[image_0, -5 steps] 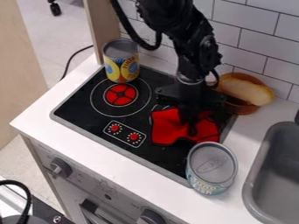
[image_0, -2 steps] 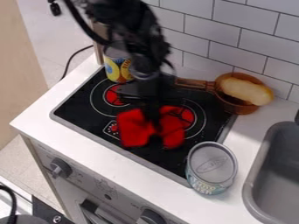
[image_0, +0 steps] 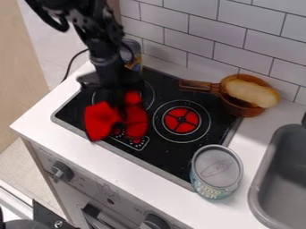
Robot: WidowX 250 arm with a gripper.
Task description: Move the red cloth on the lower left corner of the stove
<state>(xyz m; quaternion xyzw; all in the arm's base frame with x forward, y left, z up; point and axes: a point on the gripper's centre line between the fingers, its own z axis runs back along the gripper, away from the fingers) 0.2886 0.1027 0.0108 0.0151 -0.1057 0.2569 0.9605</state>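
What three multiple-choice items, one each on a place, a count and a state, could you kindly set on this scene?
1. Where does the teal-labelled can stand?
A) In the sink
B) At the near right corner of the stove
C) In the brown pan

2. How many cans are in the scene?
A) One
B) Four
C) Two

3. What is the state of the red cloth?
A) Bunched in the gripper
B) Spread flat, clear of the gripper
C) Folded into a neat square

Answers:
1. B: its base sits at that corner, by the white counter.
2. C: besides that one, a second can stands at the stove's far left, partly hidden.
3. A: the cloth gathers at the gripper, its folds spreading out to both sides.
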